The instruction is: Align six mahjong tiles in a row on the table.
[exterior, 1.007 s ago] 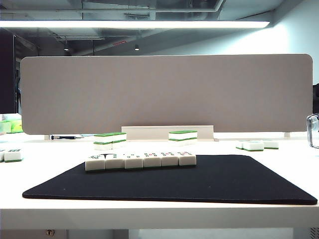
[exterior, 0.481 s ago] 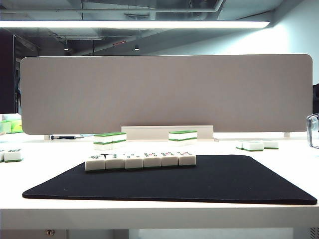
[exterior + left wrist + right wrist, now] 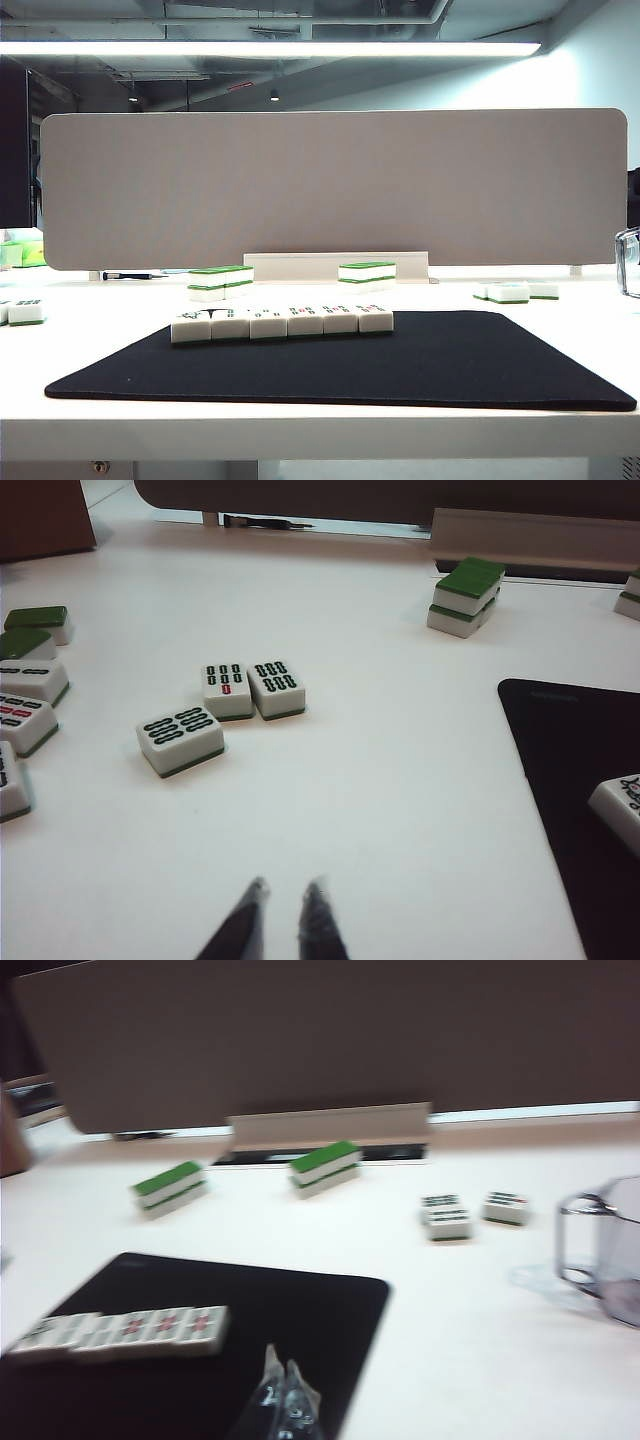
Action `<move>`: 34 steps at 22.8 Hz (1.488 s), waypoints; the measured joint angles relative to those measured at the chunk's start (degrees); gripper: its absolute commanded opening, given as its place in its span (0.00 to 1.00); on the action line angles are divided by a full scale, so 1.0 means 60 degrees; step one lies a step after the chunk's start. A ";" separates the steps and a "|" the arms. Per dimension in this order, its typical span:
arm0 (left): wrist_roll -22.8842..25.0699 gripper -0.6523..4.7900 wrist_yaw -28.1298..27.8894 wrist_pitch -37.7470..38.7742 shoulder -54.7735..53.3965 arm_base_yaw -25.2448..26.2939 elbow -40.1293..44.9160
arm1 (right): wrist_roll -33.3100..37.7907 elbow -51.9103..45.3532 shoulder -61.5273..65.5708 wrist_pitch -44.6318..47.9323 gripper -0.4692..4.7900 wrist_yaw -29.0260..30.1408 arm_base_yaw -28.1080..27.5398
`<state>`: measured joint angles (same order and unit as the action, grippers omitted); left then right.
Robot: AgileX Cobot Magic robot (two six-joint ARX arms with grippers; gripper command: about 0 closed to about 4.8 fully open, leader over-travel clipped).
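The six tiles (image 3: 282, 322) sit touching in a row on the mat (image 3: 420, 365), so the left gripper (image 3: 284, 892) and right gripper (image 3: 279, 1367) hang clear above the surface (image 3: 590, 330), jaws nearly closed and empty.

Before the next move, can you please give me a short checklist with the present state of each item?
1. Six small white mahjong tiles with green bases stand in one row, sides touching: ok.
2. Row lies on the large thin black mat of the wide white table: ok.
3. Row is straight: ok in the exterior view; the right wrist view is blurred.
4. Left hand nearly shut, holding nothing, over bare table away from the row: ok.
5. Right hand shut, holding nothing, above the mat beside the row, not touching it: ok.
6. Stacked green-topped tiles are apart from the row: ok.
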<state>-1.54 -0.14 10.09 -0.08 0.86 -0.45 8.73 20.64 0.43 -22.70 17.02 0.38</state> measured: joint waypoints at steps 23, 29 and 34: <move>-0.0004 0.21 -0.0004 0.0000 0.0000 0.0000 0.0000 | 0.0036 -0.3384 -0.0004 0.2091 0.09 -0.3559 0.0000; -0.0004 0.21 0.0000 0.0000 0.0000 0.0000 0.0000 | 0.0036 -0.3384 -0.0004 0.2091 0.09 -0.3555 0.0000; -0.0004 0.21 0.0000 0.0000 0.0000 0.0000 0.0000 | 0.0036 -0.3384 -0.0004 0.2091 0.09 -0.3555 0.0000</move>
<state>-1.56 -0.14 10.09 -0.08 0.86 -0.45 8.95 0.34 0.40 -10.15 -4.32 0.38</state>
